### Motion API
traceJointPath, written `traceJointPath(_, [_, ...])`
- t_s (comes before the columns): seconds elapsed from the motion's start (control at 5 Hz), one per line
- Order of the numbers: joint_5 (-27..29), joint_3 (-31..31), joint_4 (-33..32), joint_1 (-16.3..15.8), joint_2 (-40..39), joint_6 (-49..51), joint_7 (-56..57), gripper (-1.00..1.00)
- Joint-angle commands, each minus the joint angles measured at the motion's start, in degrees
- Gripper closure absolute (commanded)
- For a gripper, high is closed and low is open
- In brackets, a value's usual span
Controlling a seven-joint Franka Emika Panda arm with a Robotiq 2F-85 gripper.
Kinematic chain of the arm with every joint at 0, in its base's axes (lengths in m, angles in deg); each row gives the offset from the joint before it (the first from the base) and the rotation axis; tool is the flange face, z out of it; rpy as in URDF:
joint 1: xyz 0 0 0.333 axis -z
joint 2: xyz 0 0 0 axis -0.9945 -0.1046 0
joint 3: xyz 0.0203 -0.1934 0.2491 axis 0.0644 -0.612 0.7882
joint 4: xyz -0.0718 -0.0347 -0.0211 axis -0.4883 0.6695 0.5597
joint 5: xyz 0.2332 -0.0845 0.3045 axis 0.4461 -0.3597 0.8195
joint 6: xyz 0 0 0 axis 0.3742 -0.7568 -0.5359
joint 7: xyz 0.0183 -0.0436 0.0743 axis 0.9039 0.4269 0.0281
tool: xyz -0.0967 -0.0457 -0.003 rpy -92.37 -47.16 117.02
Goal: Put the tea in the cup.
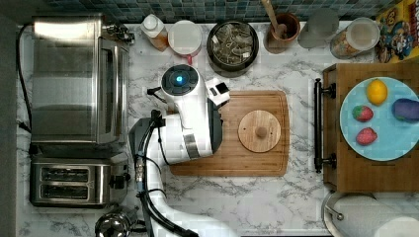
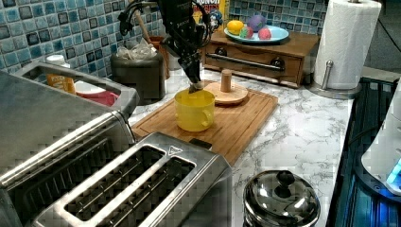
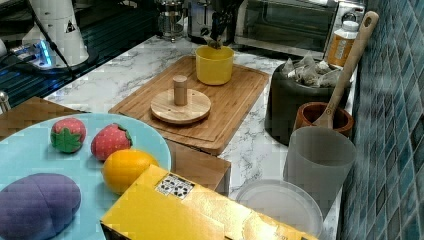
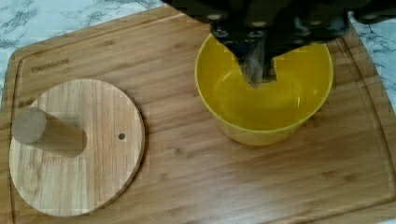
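Note:
My gripper [image 4: 256, 70] is shut on a small grey-beige tea sachet [image 4: 254, 77] that hangs just inside the mouth of a yellow mug [image 4: 264, 100]. The mug stands on the wooden cutting board [image 2: 246, 118], and in the left view my gripper [image 2: 194, 86] hovers at the yellow mug's [image 2: 194, 109] rim. More tea sachets [image 1: 232, 42] fill the open dark canister at the back. The white cup [image 1: 184, 37] with a red handle stands on the top view's left of that canister, apart from my gripper. My arm covers the mug in the top view.
The round wooden lid [image 1: 259, 131] with a knob lies on the board beside the mug. A toaster oven [image 1: 79, 79] and a toaster [image 1: 74, 182] stand on the top view's left. A utensil pot [image 1: 282, 27], grey tumbler [image 1: 318, 27] and fruit plate [image 1: 383, 118] are toward the top view's right.

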Motion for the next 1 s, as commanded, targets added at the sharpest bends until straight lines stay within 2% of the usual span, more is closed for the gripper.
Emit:
traceJointPath(0.2, [1.57,0.96,0.81,-0.49,2.36,-1.48,-0.03,-1.0])
traceJointPath(1.0, [1.63,0.58,0.8,-0.85,2.37,-1.48,0.01,-1.0])
